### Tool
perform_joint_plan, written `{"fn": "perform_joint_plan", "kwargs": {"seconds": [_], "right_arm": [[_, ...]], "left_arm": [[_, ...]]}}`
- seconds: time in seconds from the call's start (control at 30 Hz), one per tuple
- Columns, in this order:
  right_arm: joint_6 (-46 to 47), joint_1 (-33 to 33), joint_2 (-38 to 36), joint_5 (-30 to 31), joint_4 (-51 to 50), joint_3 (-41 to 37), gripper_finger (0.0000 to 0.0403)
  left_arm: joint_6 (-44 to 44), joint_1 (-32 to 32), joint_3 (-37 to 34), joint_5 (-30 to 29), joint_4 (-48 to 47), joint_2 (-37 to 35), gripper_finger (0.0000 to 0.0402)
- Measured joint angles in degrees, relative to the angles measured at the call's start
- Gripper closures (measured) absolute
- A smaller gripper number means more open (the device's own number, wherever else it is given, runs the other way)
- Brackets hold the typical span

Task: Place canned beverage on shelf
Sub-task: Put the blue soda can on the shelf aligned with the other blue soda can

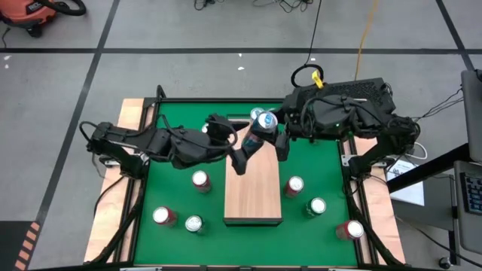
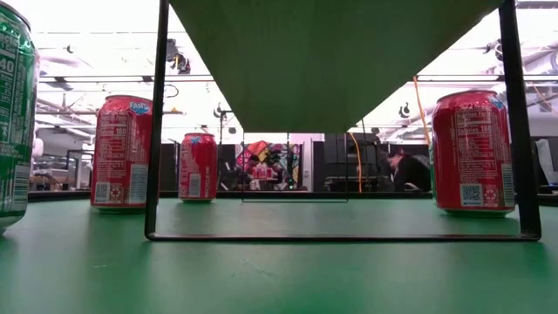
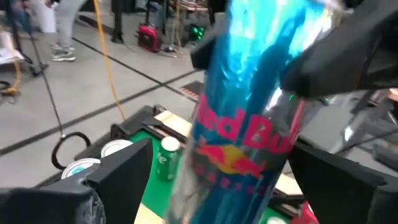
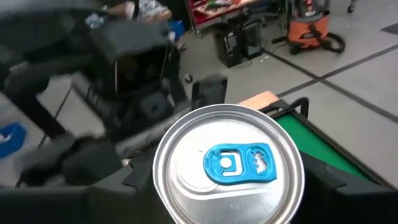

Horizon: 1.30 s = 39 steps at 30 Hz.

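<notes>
A blue and silver canned beverage (image 3: pixel 242 124) hangs tilted above the far end of the pale wooden shelf (image 1: pixel 253 197). Its silver top with a blue tab (image 4: pixel 239 163) faces the right wrist camera. My right gripper (image 4: pixel 227 208) reaches in from the table's right side and is shut on the can. My left gripper (image 3: pixel 230 186) reaches in from the left and is open, its two fingers standing wide on either side of the can's lower half. In the low view the shelf's underside (image 2: pixel 331 61) rests on thin black metal legs (image 2: pixel 157 131); neither gripper shows there. My right gripper pinches the can's upper part, just under the top rim (image 4: pixel 163 186), between its two fingers (image 4: pixel 134 177). It comes nearly level from the table's right side. The can is lifted clear of the shelf and tilted, its bottom end toward the left gripper.
Red cans (image 1: pixel 200 181) (image 1: pixel 161 217) (image 1: pixel 294 185) (image 1: pixel 350 229) and green cans (image 1: pixel 194 223) (image 1: pixel 317 205) stand on the green table (image 1: pixel 173 199) on both sides of the shelf. Another can top (image 1: pixel 257 114) shows by the far edge. The shelf's top has cans at its far end.
</notes>
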Motion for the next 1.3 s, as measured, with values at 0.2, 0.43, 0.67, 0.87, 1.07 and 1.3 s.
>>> {"fn": "perform_joint_plan", "kwargs": {"seconds": [0.2, 0.43, 0.67, 0.87, 1.07, 1.3], "right_arm": [[-0.7, 0.0, -0.1, -5.4, -0.8, 0.0, 0.0172], [-5.6, -1.0, -0.2, -13.9, 1.4, 0.0, 0.0172], [-9.5, -1.3, -0.2, -20.3, 1.6, 0.0, 0.0171], [-10.8, -1.6, -0.2, -20.6, 1.8, 0.0, 0.017], [-10.8, -2.8, -0.2, -20.7, 2.5, 0.0, 0.017], [-10.8, -3.7, -0.2, -20.7, 2.5, 0.0, 0.0169]], "left_arm": [[0.4, 1.6, 0.0, 9.2, -4.2, -2.0, 0.0027], [1.5, 5.6, 0.0, 26.2, -6.0, -2.6, 0.0027], [1.7, 9.5, 0.0, 40.0, -5.8, -2.6, 0.0033], [1.9, 9.8, 0.0, 43.0, -5.0, -2.6, 0.0067], [1.9, 9.3, -0.1, 42.2, -5.1, -1.8, 0.0084], [3.5, 9.1, -0.1, 39.8, -3.4, -1.0, 0.0084]]}}
